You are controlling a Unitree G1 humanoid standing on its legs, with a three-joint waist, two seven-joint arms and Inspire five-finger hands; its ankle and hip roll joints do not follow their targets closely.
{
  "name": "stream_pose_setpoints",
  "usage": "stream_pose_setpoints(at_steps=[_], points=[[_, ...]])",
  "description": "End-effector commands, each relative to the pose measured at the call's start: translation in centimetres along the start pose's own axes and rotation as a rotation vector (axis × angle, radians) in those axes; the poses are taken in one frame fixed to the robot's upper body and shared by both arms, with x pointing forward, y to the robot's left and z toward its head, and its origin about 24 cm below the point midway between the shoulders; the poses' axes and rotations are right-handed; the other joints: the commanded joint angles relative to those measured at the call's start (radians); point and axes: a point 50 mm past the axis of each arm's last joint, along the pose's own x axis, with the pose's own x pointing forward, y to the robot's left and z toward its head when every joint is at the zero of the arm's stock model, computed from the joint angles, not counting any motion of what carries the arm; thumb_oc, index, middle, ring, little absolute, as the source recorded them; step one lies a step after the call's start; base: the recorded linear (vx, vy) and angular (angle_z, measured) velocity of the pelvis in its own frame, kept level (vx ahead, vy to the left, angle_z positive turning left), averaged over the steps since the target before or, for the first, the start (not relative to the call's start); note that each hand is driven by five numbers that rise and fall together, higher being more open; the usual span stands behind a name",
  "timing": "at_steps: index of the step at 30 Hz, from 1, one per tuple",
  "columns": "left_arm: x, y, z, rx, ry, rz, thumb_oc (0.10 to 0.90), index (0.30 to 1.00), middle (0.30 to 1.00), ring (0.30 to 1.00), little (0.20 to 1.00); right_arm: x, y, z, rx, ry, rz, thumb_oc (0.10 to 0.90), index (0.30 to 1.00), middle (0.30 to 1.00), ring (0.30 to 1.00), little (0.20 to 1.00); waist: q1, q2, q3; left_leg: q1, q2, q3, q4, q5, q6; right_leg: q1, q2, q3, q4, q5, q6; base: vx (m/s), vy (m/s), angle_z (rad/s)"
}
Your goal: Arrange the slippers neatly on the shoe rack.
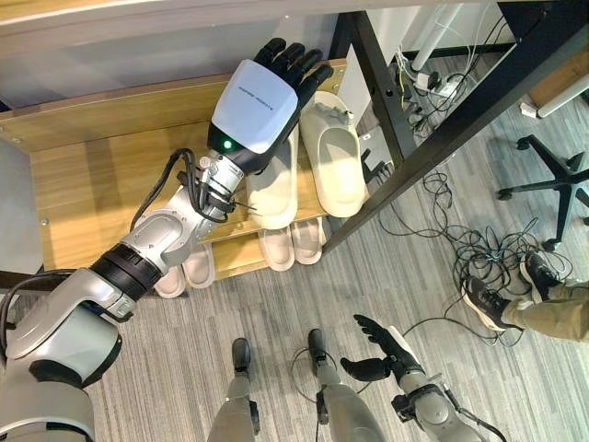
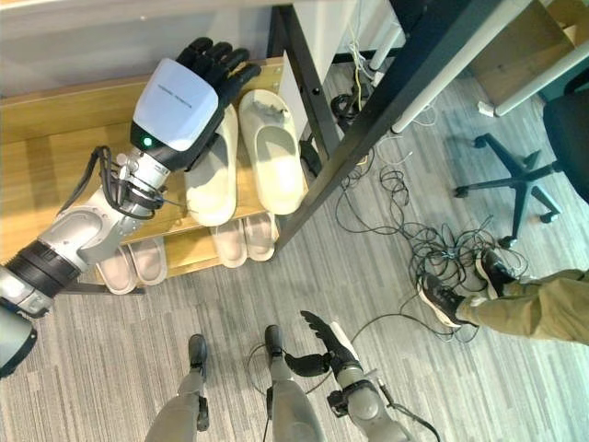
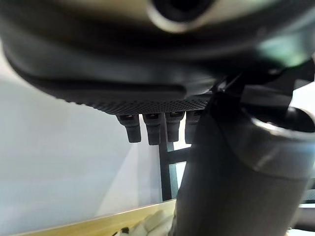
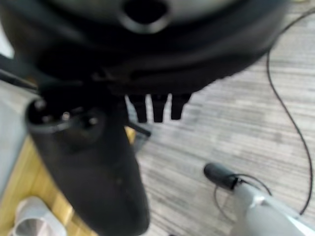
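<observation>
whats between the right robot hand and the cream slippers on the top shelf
In the left eye view, bare grey floor, then two pale slippers on the rack's lower shelf, lie between the right robot hand and the cream slippers.

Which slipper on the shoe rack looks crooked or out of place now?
None clearly. On the top shelf, two cream slippers lie side by side and roughly parallel, one partly under the left robot hand, whose fingers are straight. Two more pairs stick out from the lower shelf, evenly lined up. The right robot hand hangs open over the floor.
</observation>
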Motion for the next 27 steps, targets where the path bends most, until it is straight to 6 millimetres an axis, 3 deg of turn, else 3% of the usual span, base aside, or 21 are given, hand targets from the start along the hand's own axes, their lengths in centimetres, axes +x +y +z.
stream_pose_setpoints(at_steps=[1, 16, 21, 27], points=[[3.4, 4.2, -1.3, -0.054, 0.058, 0.21, 0.8, 0.9, 0.9, 0.9, 0.9, -0.3, -2.1, -0.1, 0.021, -0.013, -0.072, 0.8, 0.9, 0.9, 0.9, 0.9, 0.005, 0.054, -0.031, -0.049, -0.062, -0.04, 0.053, -0.105, 0.045, 0.004, 0.001, -0.034, 0.005, -0.082, 0.057, 0.0, 0.0, 0.0], [2.6, 2.7, 0.1, -0.15, 0.045, 0.137, 0.8, 0.9, 0.9, 0.9, 0.9, 0.0, -1.7, -0.2, 0.014, 0.005, -0.067, 0.8, 0.9, 0.9, 0.9, 0.9, 0.016, 0.055, -0.025, -0.055, -0.061, -0.052, 0.067, -0.106, 0.045, 0.007, 0.004, -0.037, 0.005, -0.088, 0.047, 0.0, 0.0, 0.0], [2.7, 2.9, -0.1, -0.041, -0.006, 0.107, 0.8, 0.9, 0.9, 0.9, 0.9, 0.1, -1.9, -0.2, 0.016, 0.005, -0.075, 0.8, 0.9, 0.9, 0.9, 0.9, 0.02, 0.058, -0.026, -0.054, -0.061, -0.057, 0.065, -0.104, 0.045, 0.009, 0.005, -0.039, 0.005, -0.087, 0.047, 0.0, 0.0, 0.0], [2.0, 3.1, 0.3, -0.055, -0.036, 0.101, 0.8, 0.9, 0.9, 0.9, 0.9, 0.2, -1.5, -0.5, 0.034, 0.026, -0.068, 0.8, 0.9, 0.9, 0.9, 0.9, 0.028, 0.06, -0.03, -0.048, -0.061, -0.062, 0.067, -0.106, 0.043, 0.018, 0.006, -0.044, 0.005, -0.094, 0.044, 0.0, -0.001, 0.04]])
